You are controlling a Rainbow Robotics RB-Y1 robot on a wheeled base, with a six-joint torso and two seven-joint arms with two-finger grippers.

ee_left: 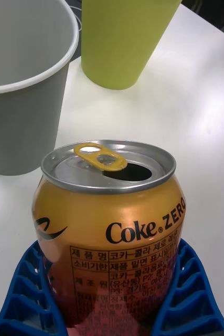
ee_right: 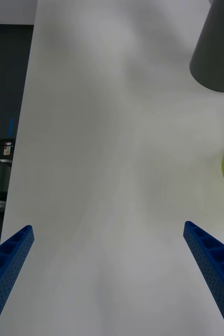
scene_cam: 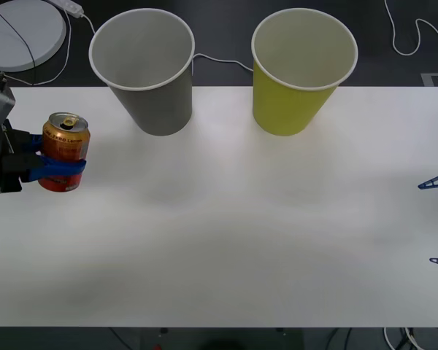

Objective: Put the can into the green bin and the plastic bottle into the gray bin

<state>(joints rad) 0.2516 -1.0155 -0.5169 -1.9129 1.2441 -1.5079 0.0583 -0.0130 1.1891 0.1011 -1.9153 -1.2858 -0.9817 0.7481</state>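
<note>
Gripping the can [scene_cam: 65, 148] at the far left of the worktop [scene_cam: 226, 219], the left gripper [scene_cam: 55, 166] has its blue jaws clamped against opposite sides of the can's lower body. Can upright, opened top and pull tab facing up; the left wrist view shows the can [ee_left: 109, 226] seated between the ribbed fingers [ee_left: 25, 294], label outward. Gray bin [scene_cam: 142, 69] stands just behind and to the right of the can, apart from it. Green bin [scene_cam: 303, 69] stands further right, beside the gray one. Both bins upright. Right gripper [ee_right: 109, 278] sits at the right edge, jaws spread wide, holding nothing, over bare worktop.
</note>
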